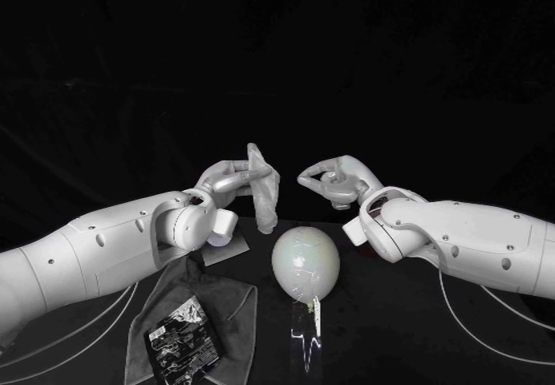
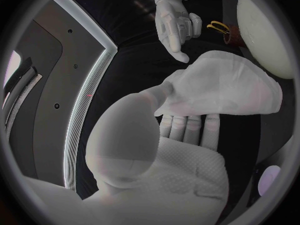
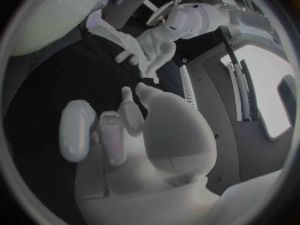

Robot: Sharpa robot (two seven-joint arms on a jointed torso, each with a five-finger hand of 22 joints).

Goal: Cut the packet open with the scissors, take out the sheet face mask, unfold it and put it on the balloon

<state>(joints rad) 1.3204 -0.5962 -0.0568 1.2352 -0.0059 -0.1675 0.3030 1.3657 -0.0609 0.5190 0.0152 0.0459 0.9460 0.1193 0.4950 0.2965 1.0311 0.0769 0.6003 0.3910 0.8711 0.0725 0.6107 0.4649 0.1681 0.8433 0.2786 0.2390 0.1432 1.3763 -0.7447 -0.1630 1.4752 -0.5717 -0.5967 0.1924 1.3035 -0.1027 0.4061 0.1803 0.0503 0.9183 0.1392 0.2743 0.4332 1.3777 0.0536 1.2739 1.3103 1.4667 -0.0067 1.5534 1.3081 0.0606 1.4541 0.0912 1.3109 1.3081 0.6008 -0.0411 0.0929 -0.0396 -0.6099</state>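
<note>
black table [image 1: 399, 353], dark backdrop [image 1: 277, 64] behind

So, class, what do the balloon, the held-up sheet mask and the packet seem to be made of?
Balloon: probably latex, glossy; taut, with soft highlights. Sheet mask, held by the left hand: thin, matt, fabric-like; hangs limp in folds. Packet: likely printed plastic film, slightly shiny; hard to tell.

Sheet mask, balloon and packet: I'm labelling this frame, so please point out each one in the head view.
sheet mask [image 1: 266, 200], head view: middle of the hanging sheet.
balloon [image 1: 304, 258], head view: centre of its pale body.
packet [image 1: 182, 337], head view: middle of its dark printed face.
</note>
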